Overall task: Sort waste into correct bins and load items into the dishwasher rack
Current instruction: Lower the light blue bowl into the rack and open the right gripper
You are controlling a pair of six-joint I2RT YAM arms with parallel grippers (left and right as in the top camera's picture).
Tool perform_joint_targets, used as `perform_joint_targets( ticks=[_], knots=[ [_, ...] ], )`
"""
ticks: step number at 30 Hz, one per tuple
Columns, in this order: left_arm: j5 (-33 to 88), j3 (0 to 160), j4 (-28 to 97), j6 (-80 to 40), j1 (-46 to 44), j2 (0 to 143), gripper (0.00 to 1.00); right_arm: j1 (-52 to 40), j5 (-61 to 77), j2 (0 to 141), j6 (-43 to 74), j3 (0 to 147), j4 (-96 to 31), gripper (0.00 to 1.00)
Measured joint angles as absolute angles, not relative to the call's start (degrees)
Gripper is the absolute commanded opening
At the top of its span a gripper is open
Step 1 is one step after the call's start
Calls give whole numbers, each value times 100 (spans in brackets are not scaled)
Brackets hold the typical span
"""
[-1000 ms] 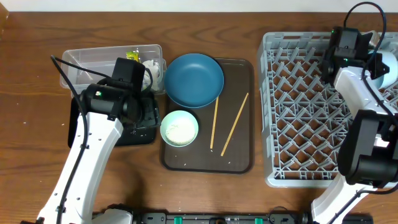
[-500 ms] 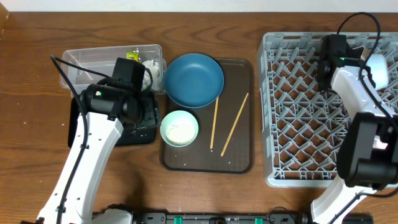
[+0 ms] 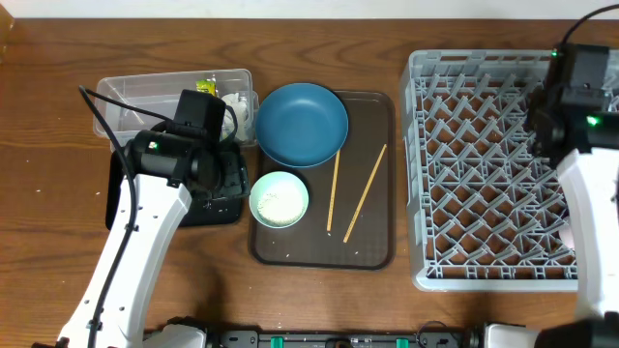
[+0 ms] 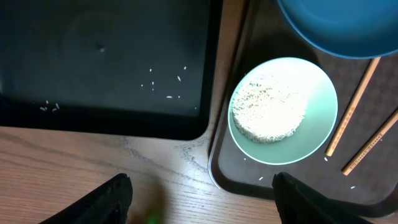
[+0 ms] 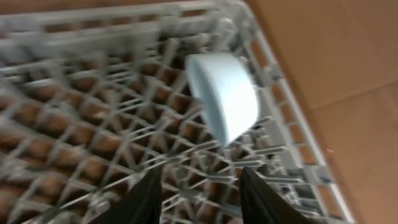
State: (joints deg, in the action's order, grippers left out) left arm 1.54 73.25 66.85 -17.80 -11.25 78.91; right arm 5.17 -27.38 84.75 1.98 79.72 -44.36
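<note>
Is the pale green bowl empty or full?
Not empty: the pale green bowl holds a mound of white rice, clear in the left wrist view.

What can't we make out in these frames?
- Light blue bowl: right wrist view is blurred, so its seating in the rack is unclear; overhead it is not seen, likely under the right arm.
- Black tray: left arm hides most of it overhead; left wrist view cuts off its top and left.
- Clear tub: left arm overlaps its right end overhead.

light blue bowl (image 5: 224,96) on edge in grey rack (image 3: 474,184), pale green bowl (image 3: 280,199) holding rice (image 4: 269,107)
</note>
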Motion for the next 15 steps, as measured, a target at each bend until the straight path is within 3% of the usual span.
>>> perform_joint_targets(
  ticks=[5, 9, 13, 15],
  knots=[
    [154, 7325, 6685, -1780, -1125, 7891, 76, 517, -2108, 8427, 242, 7972, -4842, 43],
    [156, 7325, 6687, -1780, -1125, 7891, 76, 517, -1905, 8471, 233, 7970, -5072, 17],
    [156, 7325, 6689, -1780, -1125, 7891, 76, 541, -1909, 8635, 423, 7972, -5216, 3],
    [156, 7325, 6687, -1780, -1125, 7891, 76, 561, -1898, 8742, 539, 7972, -5321, 1]
  ],
)
